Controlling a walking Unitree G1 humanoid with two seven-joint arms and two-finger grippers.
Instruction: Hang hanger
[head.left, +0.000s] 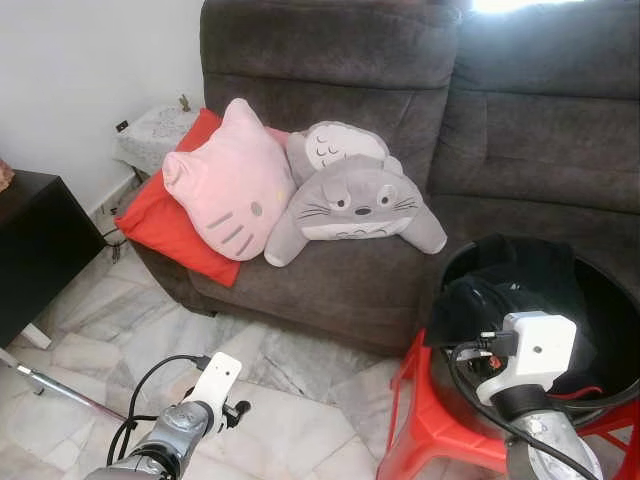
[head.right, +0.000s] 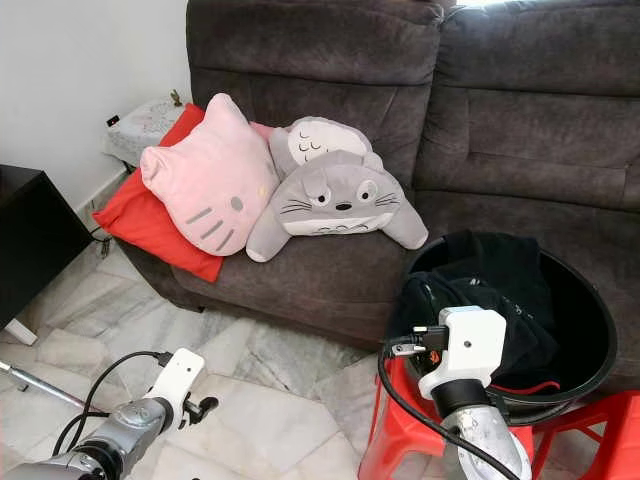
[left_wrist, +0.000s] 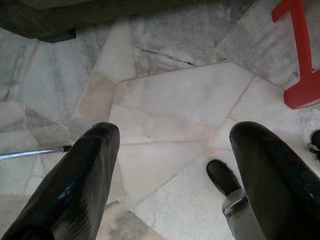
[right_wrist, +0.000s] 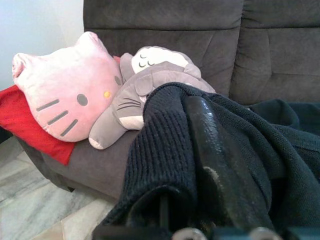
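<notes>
Dark knitwear (right_wrist: 165, 165) is draped over the right end effector (right_wrist: 200, 200) in the right wrist view, wool touching the black finger (right_wrist: 215, 150) along its length. Whether that end effector is clamped on the cloth or only buried in it cannot be told. No hanger can be made out; if one is there, it is hidden in or under the clothes.

The knitwear is judged soft, limp and light, likely to sag and slide off a smooth finger unless pinched through a thick fold. A hanger, once found, would be stiff and light, best taken at the neck below the hook, so that it does not swing.

From the head camera, the dark clothes are seen heaped in a black basket (head.right: 590, 340) resting on a red stool (head.right: 400, 430), just in front of the sofa (head.right: 330, 270). The right arm reaches into that heap.

The left end effector (left_wrist: 170, 165) is held low over the marble floor (left_wrist: 170, 95), well apart from the basket, its fingers (left_wrist: 75, 185) spread wide and holding nothing.

Pink and grey plush pillows (head.left: 240, 180) lie on the sofa seat.
</notes>
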